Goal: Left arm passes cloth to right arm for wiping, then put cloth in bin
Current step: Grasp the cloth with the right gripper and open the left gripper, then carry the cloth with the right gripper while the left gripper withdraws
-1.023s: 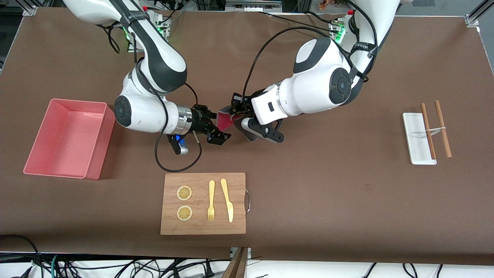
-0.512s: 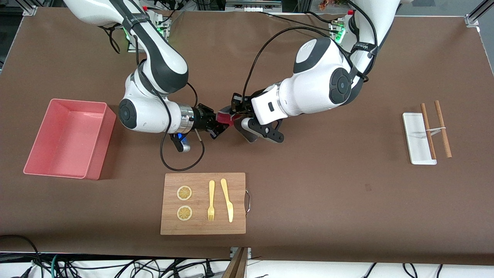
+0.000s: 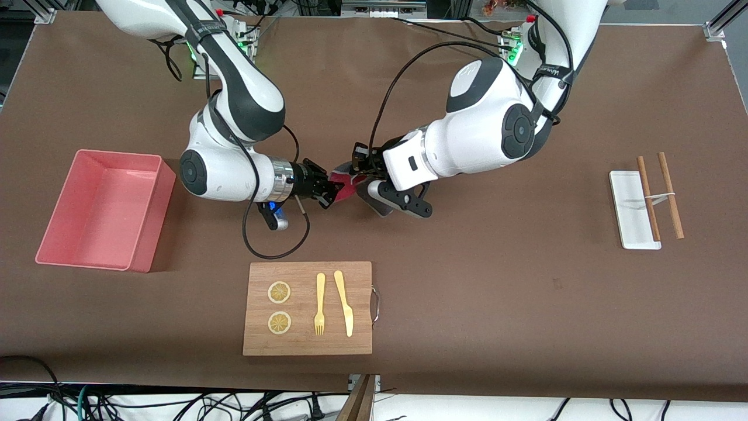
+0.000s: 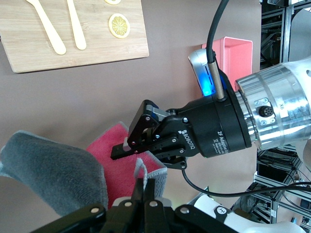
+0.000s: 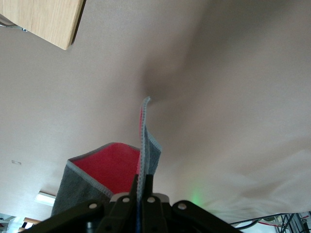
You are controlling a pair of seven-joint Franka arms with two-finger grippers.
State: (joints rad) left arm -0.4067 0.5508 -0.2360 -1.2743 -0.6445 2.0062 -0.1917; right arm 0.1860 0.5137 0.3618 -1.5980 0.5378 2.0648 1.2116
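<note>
The cloth (image 3: 346,182), crimson-pink on one face and dark grey on the other, hangs in the air over the middle of the table between both grippers. My left gripper (image 3: 362,186) is shut on one edge of it, as the left wrist view (image 4: 146,187) shows, with the cloth (image 4: 104,162) spread in front. My right gripper (image 3: 331,193) is shut on another edge, as the right wrist view (image 5: 141,188) shows, with the cloth (image 5: 114,162) rising from its jaws. The right gripper (image 4: 127,147) also shows in the left wrist view. The pink bin (image 3: 153,231) stands at the right arm's end of the table.
A wooden cutting board (image 3: 362,275) with two lemon slices, a fork (image 3: 319,304) and a knife (image 3: 344,303) lies nearer the front camera than the grippers. A white tray (image 3: 628,199) with two wooden sticks (image 3: 670,196) lies at the left arm's end.
My right gripper, open one second ago, has moved up to the cloth and shut on its edge. The left gripper has kept its hold and barely moved.
</note>
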